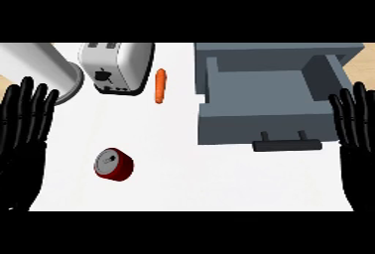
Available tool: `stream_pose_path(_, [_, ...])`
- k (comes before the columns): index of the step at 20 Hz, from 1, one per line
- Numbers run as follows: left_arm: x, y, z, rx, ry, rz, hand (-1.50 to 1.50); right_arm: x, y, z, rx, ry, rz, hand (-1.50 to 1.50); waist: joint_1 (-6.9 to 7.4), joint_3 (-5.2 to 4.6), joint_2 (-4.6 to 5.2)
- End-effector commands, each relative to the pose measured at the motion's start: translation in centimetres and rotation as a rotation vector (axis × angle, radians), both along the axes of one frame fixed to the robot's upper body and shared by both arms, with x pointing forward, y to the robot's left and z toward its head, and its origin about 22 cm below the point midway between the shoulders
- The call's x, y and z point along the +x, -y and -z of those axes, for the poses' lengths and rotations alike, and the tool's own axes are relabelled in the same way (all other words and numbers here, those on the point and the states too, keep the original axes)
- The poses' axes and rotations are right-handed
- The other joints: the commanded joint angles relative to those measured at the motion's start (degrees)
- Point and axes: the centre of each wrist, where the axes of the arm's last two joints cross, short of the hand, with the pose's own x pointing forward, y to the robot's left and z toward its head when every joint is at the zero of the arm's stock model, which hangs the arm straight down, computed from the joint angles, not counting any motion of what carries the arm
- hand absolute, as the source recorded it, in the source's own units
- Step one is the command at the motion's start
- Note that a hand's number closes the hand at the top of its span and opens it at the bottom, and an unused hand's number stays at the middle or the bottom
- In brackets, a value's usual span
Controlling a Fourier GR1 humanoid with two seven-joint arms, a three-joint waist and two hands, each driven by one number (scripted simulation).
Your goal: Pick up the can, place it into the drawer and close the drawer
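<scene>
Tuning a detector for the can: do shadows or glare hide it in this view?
Head view: the red can lies fully visible on the white counter, with only a faint shadow beneath; head view: no glare on its grey top, and neither hand covers it.

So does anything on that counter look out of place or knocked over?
The red metal can stands upright, its silver top facing up. A loose orange carrot lies on the white counter beside the white toaster. The grey drawer stands open and holds nothing visible.
</scene>
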Motion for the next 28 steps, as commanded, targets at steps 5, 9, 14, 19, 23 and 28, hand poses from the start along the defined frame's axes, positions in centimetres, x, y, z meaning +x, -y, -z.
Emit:
stream_pose_path(5, [-3.7, 1.4, 0.0, -0.050, -0.008, -0.469, -1.50, -0.5, 0.3, -0.1, 0.017, -0.005, 0.025, -1.50, 3.20, 0.46, -0.76])
stream_pose_path(9, [-4.8, -0.2, 4.0, -0.225, -0.321, -0.757, -1.50, -1.1, 2.3, 2.8, 0.051, -0.241, 0.160, -1.50, 3.36, 0.34, -0.21])
stream_pose_path(14, [-7.9, 4.4, 3.7, -0.272, -0.351, -0.827, -1.50, 0.1, 2.7, 1.8, 0.074, -0.284, 0.148, -1.50, 2.54, 0.35, -0.34])
stream_pose_path(19, [-8.4, 7.4, 1.9, -0.284, -0.315, -0.845, -1.50, -0.3, 0.5, 1.2, 0.072, -0.264, 0.143, -1.50, 1.70, 0.30, -0.25])
stream_pose_path(23, [-7.0, 8.9, 2.5, -0.256, -0.330, -0.852, -1.50, 0.0, 3.9, 1.1, 0.075, -0.283, 0.143, -1.50, 1.53, 0.28, -0.22])
stream_pose_path(28, [-5.8, 8.9, 2.3, -0.274, -0.404, -0.843, -1.50, -2.0, 4.0, 2.6, 0.055, -0.273, 0.138, -1.50, 1.34, 0.26, -0.26])
